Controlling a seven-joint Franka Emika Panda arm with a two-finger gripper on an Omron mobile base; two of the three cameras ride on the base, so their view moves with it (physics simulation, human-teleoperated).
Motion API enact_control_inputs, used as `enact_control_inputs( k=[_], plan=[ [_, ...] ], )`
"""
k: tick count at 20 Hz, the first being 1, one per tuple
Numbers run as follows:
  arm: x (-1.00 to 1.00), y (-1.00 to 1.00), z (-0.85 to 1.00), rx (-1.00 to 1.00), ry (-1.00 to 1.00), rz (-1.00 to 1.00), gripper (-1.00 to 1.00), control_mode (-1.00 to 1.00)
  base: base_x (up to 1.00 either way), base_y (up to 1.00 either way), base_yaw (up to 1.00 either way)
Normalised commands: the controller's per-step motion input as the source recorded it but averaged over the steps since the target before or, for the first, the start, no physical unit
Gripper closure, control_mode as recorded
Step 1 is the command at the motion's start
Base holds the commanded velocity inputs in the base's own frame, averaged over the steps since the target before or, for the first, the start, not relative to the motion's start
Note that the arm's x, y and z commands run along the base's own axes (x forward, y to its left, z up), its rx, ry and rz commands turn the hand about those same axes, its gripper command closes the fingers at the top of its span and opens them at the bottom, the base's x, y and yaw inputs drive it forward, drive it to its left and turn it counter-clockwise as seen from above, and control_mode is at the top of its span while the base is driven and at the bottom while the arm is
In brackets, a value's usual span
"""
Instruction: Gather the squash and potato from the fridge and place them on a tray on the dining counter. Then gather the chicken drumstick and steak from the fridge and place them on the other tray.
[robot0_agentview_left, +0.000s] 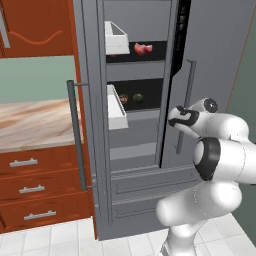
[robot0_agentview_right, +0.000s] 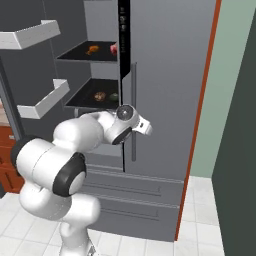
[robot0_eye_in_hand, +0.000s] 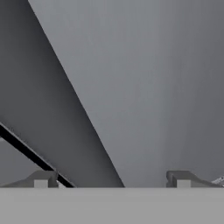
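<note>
You have one tall grey steel fridge in front of you, its left door swung open and its right door shut. Count two long vertical bar handles in the left base view: one on the open door's edge and one on the shut door.

Left of the fridge sits a marbled beige desk top over three red-brown drawers, cut off by the picture's left edge.

The open door carries two white door bins; what lies in them is hidden behind their walls.

Inside, you see two black shelves. The upper shelf holds a pink-red slab of raw meat, the steak, and in the right base view a small orange-brown piece beside it, too small to name. The lower shelf holds two small lumps side by side: the mottled brown potato on the left and the dark green round squash just to its right. Below the shelves run the grey drawer fronts.

The white arm reaches toward the shut right door. Your claw looks at plain grey door panel, its two light grey finger tips standing wide apart with nothing between them.
</note>
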Motion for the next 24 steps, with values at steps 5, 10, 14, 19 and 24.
enact_control_inputs(
  k=[5, 10, 14, 19, 24],
  plan=[
    [0.55, 0.0, -0.02, 0.0, -0.1, 0.01, -1.0, -1.0, 0.0, 0.0, 0.0],
    [0.77, 0.0, 0.0, 0.0, -0.07, 0.03, -1.0, -1.0, 0.0, 0.0, 0.0],
    [0.88, 0.0, 0.0, 0.0, -0.01, 0.05, -1.0, -1.0, 0.0, 0.0, 0.0],
    [0.7, 0.0, 0.01, 0.0, -0.03, 0.05, 1.0, -1.0, 0.0, 0.0, 0.0],
    [0.12, 0.0, 0.26, 0.02, -0.02, 0.01, 1.0, -1.0, 0.0, 0.0, 0.0]
  ],
)
